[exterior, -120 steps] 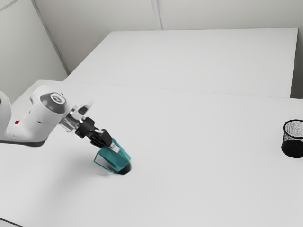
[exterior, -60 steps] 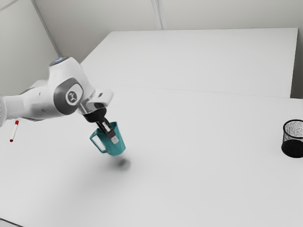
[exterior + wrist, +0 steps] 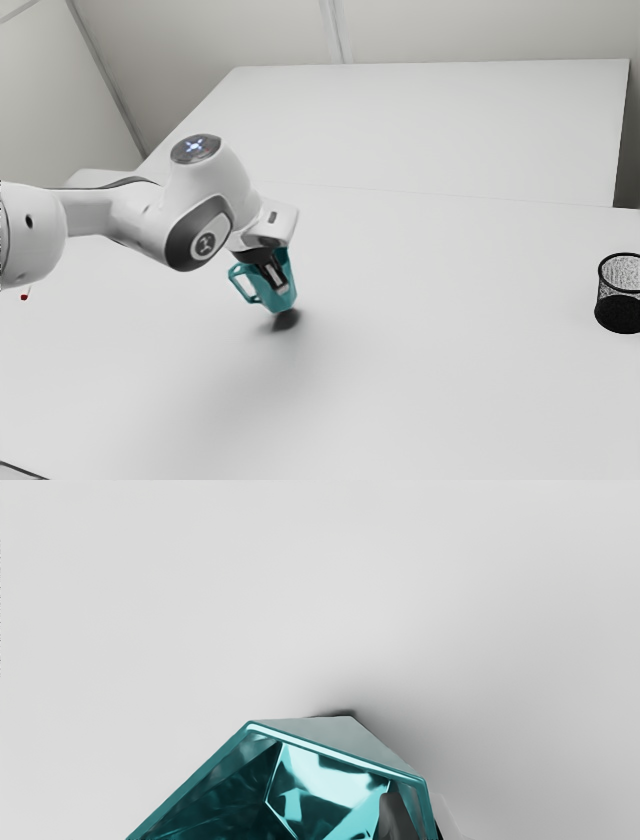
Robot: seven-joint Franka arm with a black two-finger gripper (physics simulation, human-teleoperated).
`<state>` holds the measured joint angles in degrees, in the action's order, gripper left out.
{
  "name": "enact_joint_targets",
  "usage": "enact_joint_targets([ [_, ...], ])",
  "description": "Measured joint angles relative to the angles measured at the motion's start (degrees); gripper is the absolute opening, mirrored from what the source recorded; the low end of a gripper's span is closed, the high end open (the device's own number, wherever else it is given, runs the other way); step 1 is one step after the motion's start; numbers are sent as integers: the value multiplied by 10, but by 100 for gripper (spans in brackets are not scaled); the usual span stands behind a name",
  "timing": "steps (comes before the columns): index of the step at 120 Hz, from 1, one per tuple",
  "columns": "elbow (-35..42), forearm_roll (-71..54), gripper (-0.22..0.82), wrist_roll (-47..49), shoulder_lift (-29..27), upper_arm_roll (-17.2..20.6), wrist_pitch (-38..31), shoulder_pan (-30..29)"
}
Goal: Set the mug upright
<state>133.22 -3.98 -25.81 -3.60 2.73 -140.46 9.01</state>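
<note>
Tool (image 3: 278, 284) fingers are closing on the wall of the mug (image 3: 278, 304), and from my console I'm reading this as a proper pinch: in the wrist view one finger (image 3: 394, 817) is sitting inside the mouth and the other (image 3: 446, 815) is pressing the outside, with the wall between them. They're standing only a little apart, about the wall's thickness.

The mug is hanging beneath the hand, its mouth facing up towards the wrist and its base pointing down at the bench (image 3: 420, 300). Its long axis is what I'm watching. It's running close to vertical but tilting, the mouth leaning to the exterior view's left, on the side where the handle (image 3: 239, 288) is sticking out, and the base swinging out to the exterior view's right. A dark shadow (image 3: 287, 321) is lying just below the base; whether they're touching I can't tell.

So I'm judging the lift as mostly done and the righting as nearly there. The next move is asking for a small turn of the wrist, bringing the base square under the mouth, then a gentle lowering. Letting go while the axis is leaning would be risking a topple.
</note>
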Motion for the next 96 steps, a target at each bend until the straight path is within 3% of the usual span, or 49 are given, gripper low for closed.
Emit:
enact_joint_targets([
  [96, -37, -44, -16, 108, 65, -2, 0, 1],
])
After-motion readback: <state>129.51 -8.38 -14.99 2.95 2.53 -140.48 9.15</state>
